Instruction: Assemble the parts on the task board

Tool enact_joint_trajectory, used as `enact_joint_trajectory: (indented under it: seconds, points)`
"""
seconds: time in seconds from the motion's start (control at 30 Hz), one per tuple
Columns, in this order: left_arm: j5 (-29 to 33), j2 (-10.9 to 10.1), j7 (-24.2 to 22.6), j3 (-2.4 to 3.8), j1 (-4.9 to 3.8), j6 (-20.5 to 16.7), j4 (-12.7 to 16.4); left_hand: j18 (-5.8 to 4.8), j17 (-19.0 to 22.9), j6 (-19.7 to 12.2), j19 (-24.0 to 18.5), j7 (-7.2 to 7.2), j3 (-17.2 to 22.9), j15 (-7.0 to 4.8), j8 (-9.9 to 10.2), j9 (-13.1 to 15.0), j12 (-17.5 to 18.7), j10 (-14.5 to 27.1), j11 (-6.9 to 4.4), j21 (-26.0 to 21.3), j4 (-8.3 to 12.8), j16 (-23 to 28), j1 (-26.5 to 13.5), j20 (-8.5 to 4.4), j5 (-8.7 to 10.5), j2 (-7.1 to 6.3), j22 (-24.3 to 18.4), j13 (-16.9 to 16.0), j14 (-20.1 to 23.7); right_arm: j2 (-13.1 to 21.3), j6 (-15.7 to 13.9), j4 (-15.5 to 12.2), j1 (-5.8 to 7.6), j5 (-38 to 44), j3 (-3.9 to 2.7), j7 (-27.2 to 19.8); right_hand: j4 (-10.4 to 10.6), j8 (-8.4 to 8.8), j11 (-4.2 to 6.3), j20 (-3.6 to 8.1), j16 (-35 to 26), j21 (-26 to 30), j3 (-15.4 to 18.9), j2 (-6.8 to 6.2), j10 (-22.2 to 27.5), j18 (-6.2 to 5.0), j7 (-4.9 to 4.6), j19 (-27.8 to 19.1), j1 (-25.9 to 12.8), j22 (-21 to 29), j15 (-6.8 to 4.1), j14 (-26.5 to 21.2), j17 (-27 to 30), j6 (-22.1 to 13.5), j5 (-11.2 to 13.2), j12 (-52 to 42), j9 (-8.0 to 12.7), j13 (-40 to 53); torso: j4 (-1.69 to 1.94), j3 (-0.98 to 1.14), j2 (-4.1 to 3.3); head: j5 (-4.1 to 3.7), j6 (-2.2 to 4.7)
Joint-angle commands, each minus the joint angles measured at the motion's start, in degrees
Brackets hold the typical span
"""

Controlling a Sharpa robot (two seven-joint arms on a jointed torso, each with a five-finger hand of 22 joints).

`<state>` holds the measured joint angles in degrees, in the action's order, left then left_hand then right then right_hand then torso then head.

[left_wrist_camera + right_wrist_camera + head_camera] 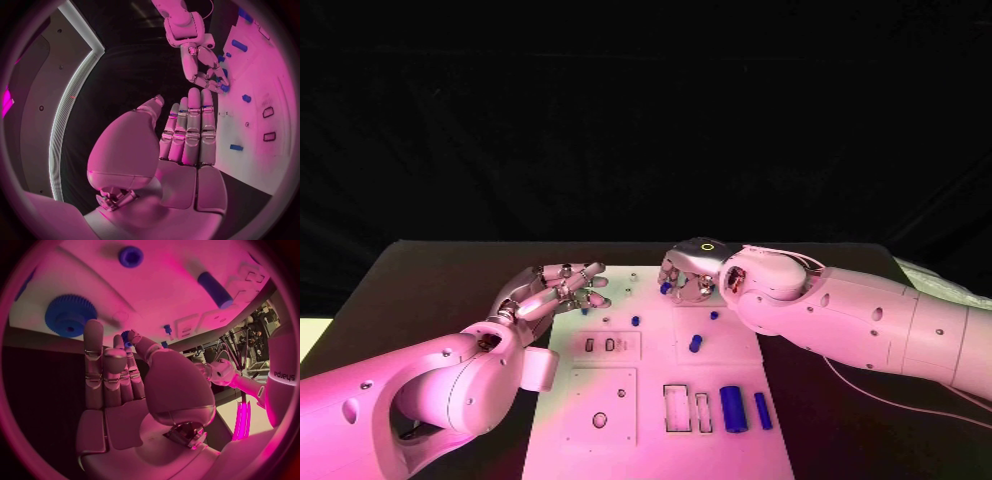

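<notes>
Two hands are up at the far end of the task board [610, 400] right now. From the board's middle, the right hand [689, 272] sits at about one o'clock, its fingers curled down around a small blue part [665, 287] at the far edge; the right wrist view has a fingertip and thumb meeting on a little blue piece [127, 338], so I'd call that a pinch. The left hand [564, 288] hovers at eleven o'clock, off the board's left edge, fingers straight and apart, nothing in it. More blue pieces are down the board: a short peg [695, 343] near centre, a fat cylinder [733, 408] and a slim rod [763, 410] at about five o'clock beside empty rectangular slots. My read: keep the pinch light, square the piece over its seat before pressing, and keep that left hand clear of the board.
</notes>
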<state>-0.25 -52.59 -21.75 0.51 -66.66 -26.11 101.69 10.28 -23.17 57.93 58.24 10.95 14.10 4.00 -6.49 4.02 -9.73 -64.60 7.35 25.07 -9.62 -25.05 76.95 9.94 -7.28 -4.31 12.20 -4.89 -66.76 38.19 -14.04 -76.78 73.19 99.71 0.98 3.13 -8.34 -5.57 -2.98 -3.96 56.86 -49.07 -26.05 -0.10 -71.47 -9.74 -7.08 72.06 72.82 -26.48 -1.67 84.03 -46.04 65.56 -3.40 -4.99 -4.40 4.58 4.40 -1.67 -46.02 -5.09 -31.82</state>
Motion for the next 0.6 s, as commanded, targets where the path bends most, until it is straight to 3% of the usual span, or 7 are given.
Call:
enact_joint_trajectory:
  seconds: [0.03,0.2,0.37,0.47,0.6]
  points:
    - [0.1,-0.1,-0.3,0.05,-0.09,1.2,-0.3,-0.15,0.1,-0.2,-0.5,0.45,-0.1,-0.07,0.4,0.0,0.4,0.5,0.2,-0.3,0.4,0.3,-0.4,-0.05,0.26,0.24,-0.1,0.0,0.5,-0.3,-8.9,0.1,0.02,-1.4,-0.14,0.9,0.1,-0.6,-0.09,0.26,0.3,-0.4,-0.5,0.71,-0.3,-0.42,0.12,-0.4,1.0,-0.1,-0.19,1.3,-0.1,0.4,0.0,0.0,-1.2,0.1,0.16,-0.09,-0.2,0.08,0.17]
    - [0.4,-0.5,-0.4,0.05,-0.11,1.8,-0.9,-0.15,0.3,-0.6,-1.3,0.74,0.0,0.31,0.7,-0.1,0.6,1.2,0.55,-0.8,0.6,1.3,-0.5,0.32,0.27,0.26,-0.4,0.1,1.5,-2.0,-9.2,1.8,0.21,-1.9,-0.24,1.7,0.5,-0.41,-0.27,0.15,0.7,-0.9,-0.9,0.2,0.0,-0.38,-0.07,-0.8,0.8,-0.6,-0.04,1.1,-0.5,0.0,0.1,0.4,-1.3,0.0,0.24,-0.17,-0.32,0.21,0.25]
    - [1.2,-0.7,-0.6,0.05,-0.13,3.1,-1.1,-0.67,2.5,-2.4,-5.8,2.17,0.2,2.39,1.6,-0.2,2.0,4.9,2.28,-3.9,1.3,6.6,-0.4,1.92,0.29,0.51,-2.0,1.0,6.9,-4.6,-8.6,4.7,0.43,-2.1,-0.27,1.8,0.8,-0.25,-0.42,0.06,0.9,-1.1,-1.1,-0.09,0.3,-0.4,-0.17,-1.1,0.7,-0.7,0.06,0.9,-0.6,-0.2,0.1,0.6,-1.3,0.0,0.24,-0.19,-0.45,0.26,0.43]
    - [1.4,-0.6,-0.8,0.05,-0.13,3.4,-1.2,-0.68,4.1,-3.3,-8.1,2.79,0.2,3.47,2.0,-0.2,2.6,7.0,3.07,-5.7,1.8,9.4,-0.4,2.89,0.29,0.7,-3.1,1.2,9.1,-6.1,-8.2,6.5,0.49,-2.2,-0.27,1.7,0.9,-0.12,-0.51,0.0,1.0,-1.3,-1.4,-0.24,0.6,-0.41,-0.27,-1.3,0.7,-0.7,0.13,0.8,-0.7,-0.5,0.1,0.8,-1.3,-0.1,0.42,-0.23,-0.56,0.16,0.43]
    - [1.7,-0.6,-1.0,0.05,-0.13,3.6,-1.4,-0.63,5.7,-4.0,-10.2,3.21,0.0,4.27,2.2,-0.2,3.1,9.0,3.7,-7.3,2.2,11.6,-0.4,3.81,0.3,0.85,-4.1,1.2,10.6,-7.6,-7.2,7.9,0.51,-2.2,-0.27,1.4,1.1,0.04,-0.65,-0.09,1.2,-1.4,-1.6,-0.39,0.9,-0.41,-0.39,-1.5,0.7,-0.8,0.23,0.7,-0.9,-0.7,0.1,1.0,-1.3,-0.1,0.53,-0.29,-0.65,0.21,0.4]
